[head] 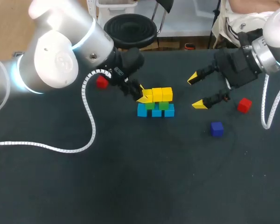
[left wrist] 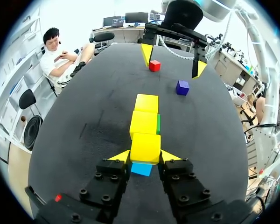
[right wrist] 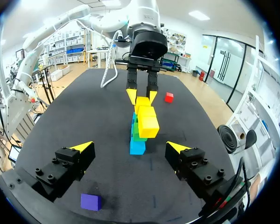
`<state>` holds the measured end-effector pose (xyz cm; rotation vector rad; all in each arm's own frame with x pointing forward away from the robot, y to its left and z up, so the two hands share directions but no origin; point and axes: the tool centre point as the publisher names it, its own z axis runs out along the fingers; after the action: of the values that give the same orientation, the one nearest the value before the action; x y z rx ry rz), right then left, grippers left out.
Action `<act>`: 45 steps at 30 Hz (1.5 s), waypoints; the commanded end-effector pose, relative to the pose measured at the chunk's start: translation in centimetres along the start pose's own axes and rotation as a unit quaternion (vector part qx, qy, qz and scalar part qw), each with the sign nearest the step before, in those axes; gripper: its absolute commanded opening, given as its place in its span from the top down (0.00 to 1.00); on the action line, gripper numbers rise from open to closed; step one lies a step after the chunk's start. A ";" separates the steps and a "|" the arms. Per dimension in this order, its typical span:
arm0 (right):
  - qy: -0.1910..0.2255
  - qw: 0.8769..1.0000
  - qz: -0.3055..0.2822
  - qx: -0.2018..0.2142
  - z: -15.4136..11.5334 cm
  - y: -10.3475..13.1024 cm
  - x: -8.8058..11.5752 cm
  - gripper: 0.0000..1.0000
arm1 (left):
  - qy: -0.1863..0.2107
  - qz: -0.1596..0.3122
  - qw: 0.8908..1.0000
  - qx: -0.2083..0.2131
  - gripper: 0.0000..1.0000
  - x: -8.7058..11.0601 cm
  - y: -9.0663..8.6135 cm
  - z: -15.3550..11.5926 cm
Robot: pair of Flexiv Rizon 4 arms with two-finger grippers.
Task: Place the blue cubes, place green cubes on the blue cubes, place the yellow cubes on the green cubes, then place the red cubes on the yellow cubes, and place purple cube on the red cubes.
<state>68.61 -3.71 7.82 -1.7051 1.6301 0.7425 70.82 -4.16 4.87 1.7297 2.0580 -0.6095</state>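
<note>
Left hand is clamped on a yellow cube at the end of the yellow row, above the green cubes and blue cubes. Released off-centre, it could tip or shove its neighbours. Right hand, fingers apart, hangs beside the stack. A red cube and purple cube lie apart on the tabletop, unobstructed.

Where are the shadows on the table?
Head view: no sharp shadows on the table; the left arm shines bright white. Left wrist view: a soft dark patch lies beside the cube stack. Right wrist view: a small shadow beside the purple cube.
</note>
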 end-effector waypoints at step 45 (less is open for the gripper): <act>0.000 1.000 0.000 0.001 0.0 0.1 0.0 0.00 | -0.031 -0.034 0.998 -0.036 1.00 2.5 1.1 -2.9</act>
<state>68.61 -3.71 7.82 -1.7052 1.6301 0.7425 71.91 -0.41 6.03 1.5925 2.0819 -0.5995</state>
